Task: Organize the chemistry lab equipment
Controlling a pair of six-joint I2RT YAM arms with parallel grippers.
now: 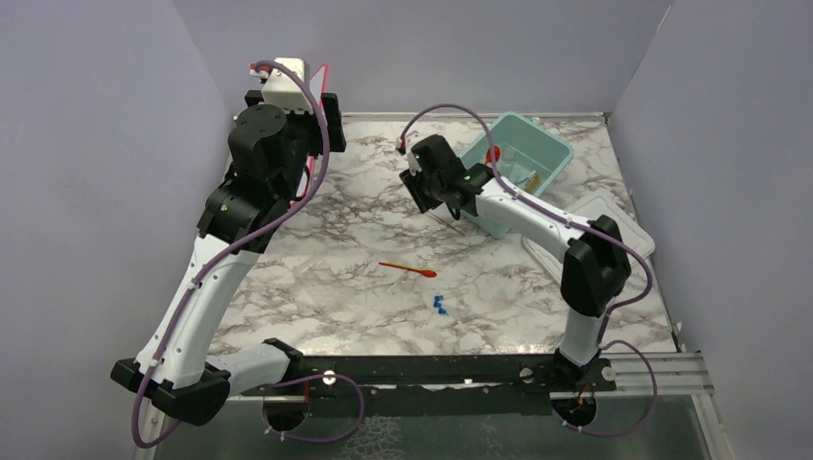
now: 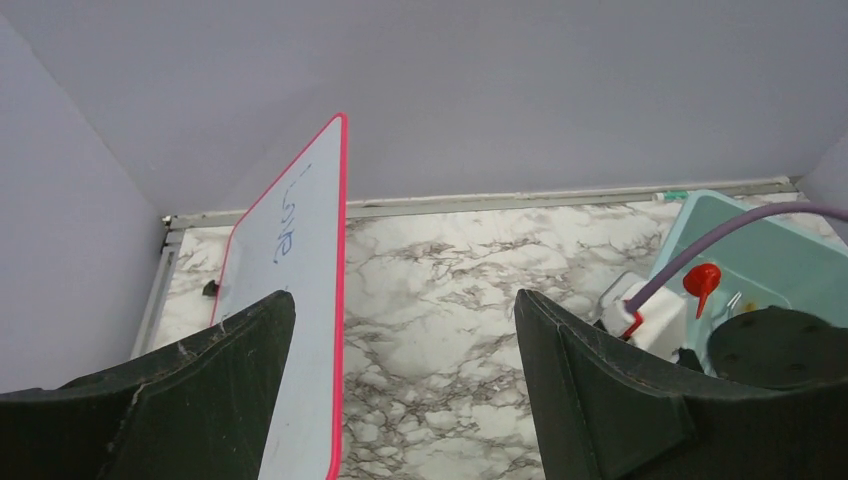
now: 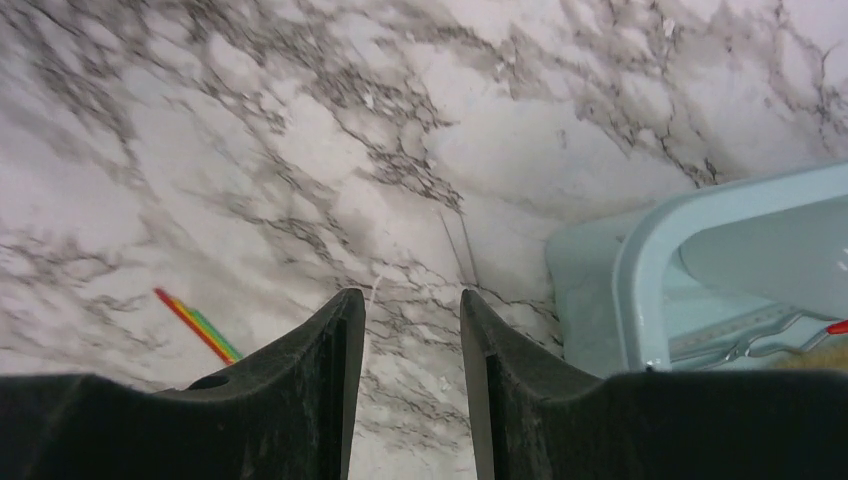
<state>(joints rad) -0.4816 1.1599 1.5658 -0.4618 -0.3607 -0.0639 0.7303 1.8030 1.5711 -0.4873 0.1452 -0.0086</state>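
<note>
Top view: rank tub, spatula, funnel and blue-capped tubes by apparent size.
1. teal tub, by far the largest
2. red-orange spatula, long but thin
3. red funnel and blue-capped tubes: both tiny and look alike, so not ranked

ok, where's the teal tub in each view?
Top external: teal tub upper right.
Left wrist: teal tub at right edge, red funnel inside.
Right wrist: teal tub lower right, corner only.
Shared landmark: marble tabletop, in all three.
</note>
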